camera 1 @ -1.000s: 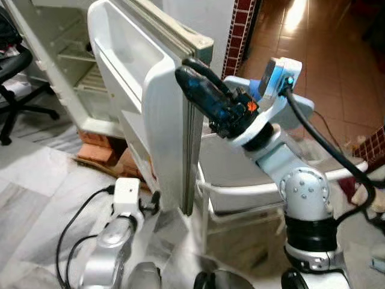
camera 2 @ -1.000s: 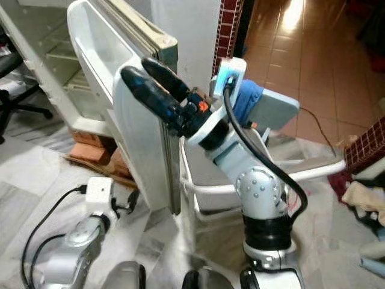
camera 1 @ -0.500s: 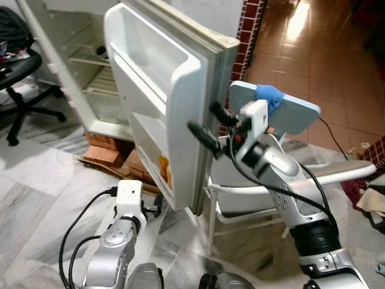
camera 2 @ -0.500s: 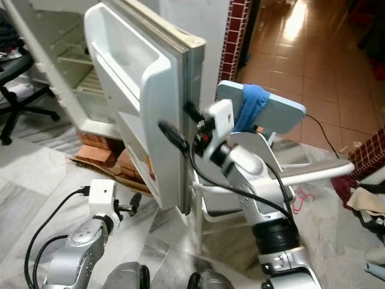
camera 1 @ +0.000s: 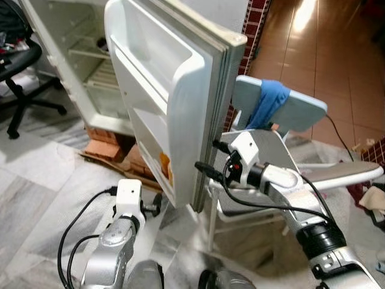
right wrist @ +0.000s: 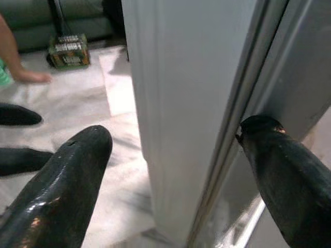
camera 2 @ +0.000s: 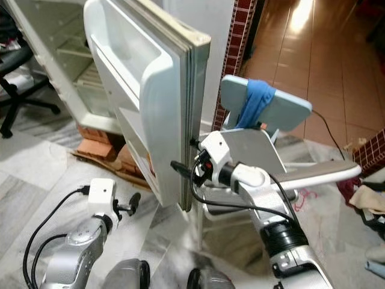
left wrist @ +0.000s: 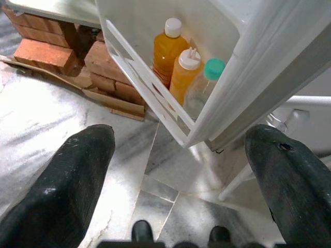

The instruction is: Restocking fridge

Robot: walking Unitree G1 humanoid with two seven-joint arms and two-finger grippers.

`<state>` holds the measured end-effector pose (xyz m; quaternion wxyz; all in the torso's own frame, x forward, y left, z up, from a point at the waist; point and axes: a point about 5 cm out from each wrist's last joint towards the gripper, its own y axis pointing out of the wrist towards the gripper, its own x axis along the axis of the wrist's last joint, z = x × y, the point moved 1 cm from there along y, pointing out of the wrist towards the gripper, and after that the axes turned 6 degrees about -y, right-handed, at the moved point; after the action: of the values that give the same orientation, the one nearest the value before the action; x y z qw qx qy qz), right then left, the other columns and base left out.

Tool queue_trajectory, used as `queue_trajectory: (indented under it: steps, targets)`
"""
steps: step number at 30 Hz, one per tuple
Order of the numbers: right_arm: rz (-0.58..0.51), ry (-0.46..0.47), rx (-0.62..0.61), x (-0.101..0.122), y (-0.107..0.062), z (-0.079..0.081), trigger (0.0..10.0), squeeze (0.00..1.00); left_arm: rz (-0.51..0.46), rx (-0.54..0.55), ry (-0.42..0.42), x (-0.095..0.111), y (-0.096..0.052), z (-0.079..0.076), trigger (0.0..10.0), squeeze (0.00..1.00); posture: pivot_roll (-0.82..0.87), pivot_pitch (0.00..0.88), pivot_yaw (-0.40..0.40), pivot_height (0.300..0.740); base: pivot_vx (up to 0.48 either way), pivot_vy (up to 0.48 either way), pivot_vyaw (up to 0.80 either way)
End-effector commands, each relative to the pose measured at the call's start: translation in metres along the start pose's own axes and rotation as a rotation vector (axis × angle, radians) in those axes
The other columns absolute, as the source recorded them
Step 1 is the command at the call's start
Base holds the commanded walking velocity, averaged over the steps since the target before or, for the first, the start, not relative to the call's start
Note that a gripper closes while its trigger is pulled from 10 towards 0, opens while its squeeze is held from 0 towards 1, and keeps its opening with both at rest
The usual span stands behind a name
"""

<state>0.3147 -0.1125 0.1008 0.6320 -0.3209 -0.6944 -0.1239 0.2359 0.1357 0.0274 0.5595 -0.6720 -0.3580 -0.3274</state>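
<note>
1. Fridge door (camera 1: 180, 90): swung open ahead, rigid, likely heavy; best taken at its free edge.
2. Right gripper (camera 2: 187, 155): fingers spread, straddling that edge.
3. Left gripper (left wrist: 181, 170): low, fingers spread, empty.
4. Bottles (left wrist: 178, 67): bottom door shelf, probably slippery.

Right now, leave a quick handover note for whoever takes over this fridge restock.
Right gripper: open, fingers straddling the free edge of the fridge door, one on each side, holding nothing.
Left gripper: open, empty, low near the floor beneath the door.
Stock: two orange bottles and a clear green-capped bottle stand in the door's lowest shelf.
Fridge stands open; the shelves I can see look bare but for a small dark item.
Done: door is open.
Left: no item in either gripper, so the next restock item must be fetched.
</note>
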Motion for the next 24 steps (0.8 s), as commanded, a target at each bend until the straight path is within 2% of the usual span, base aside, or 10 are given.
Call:
queue_trajectory:
  steps: [1, 5, 11, 13, 14, 15, 17, 20, 21, 24]
  targets:
    - [0.069, -0.044, -0.070, -0.006, -0.003, -0.016, 10.0, 0.00, 0.005, 0.000, 0.007, 0.000, -0.001, 0.000, 10.0, 0.00, 0.13, 0.110, -0.017, 0.740, 0.000, 0.000, 0.00]
    - [0.108, -0.077, -0.213, -0.005, -0.005, -0.039, 10.0, 0.00, 0.006, -0.003, 0.010, 0.000, -0.001, 0.000, 10.0, 0.00, 0.13, 0.111, -0.016, 0.740, 0.000, 0.000, 0.00]
    - [0.108, -0.074, -0.267, 0.002, -0.008, -0.055, 10.0, 0.00, 0.006, -0.007, 0.017, 0.001, 0.000, -0.001, 10.0, 0.00, 0.13, 0.111, -0.015, 0.740, 0.000, 0.000, 0.00]
    - [0.040, -0.008, -0.284, 0.010, -0.008, -0.059, 10.0, 0.00, 0.006, -0.007, 0.016, 0.001, -0.001, -0.001, 10.0, 0.00, 0.13, 0.113, -0.013, 0.740, 0.000, 0.000, 0.00]
    - [-0.084, 0.062, -0.288, 0.026, -0.004, -0.061, 10.0, 0.00, 0.007, -0.007, 0.015, 0.001, -0.001, -0.001, 10.0, 0.00, 0.13, 0.114, -0.012, 0.740, 0.000, 0.000, 0.00]
    - [-0.084, 0.062, -0.288, 0.026, -0.004, -0.061, 10.0, 0.00, 0.007, -0.007, 0.015, 0.001, -0.001, -0.001, 10.0, 0.00, 0.13, 0.114, -0.012, 0.740, 0.000, 0.000, 0.00]
    - [-0.207, 0.153, -0.269, 0.045, 0.002, -0.056, 10.0, 0.00, 0.008, -0.012, 0.021, 0.001, 0.000, -0.001, 10.0, 0.00, 0.13, 0.114, -0.011, 0.740, 0.000, 0.000, 0.00]
    - [-0.367, 0.251, -0.225, 0.082, 0.011, -0.047, 10.0, 0.00, 0.009, -0.012, 0.022, 0.001, 0.000, -0.001, 10.0, 0.00, 0.13, 0.114, -0.008, 0.740, 0.000, 0.000, 0.00]
    - [-0.467, 0.293, -0.178, 0.110, 0.015, -0.038, 10.0, 0.00, 0.009, -0.012, 0.022, 0.000, 0.000, 0.000, 10.0, 0.00, 0.13, 0.114, -0.006, 0.740, 0.000, 0.000, 0.00]
    - [-0.530, 0.294, -0.123, 0.130, 0.019, -0.027, 10.0, 0.00, 0.010, -0.013, 0.023, 0.000, 0.001, -0.001, 10.0, 0.00, 0.12, 0.112, -0.006, 0.740, 0.000, 0.000, 0.00]
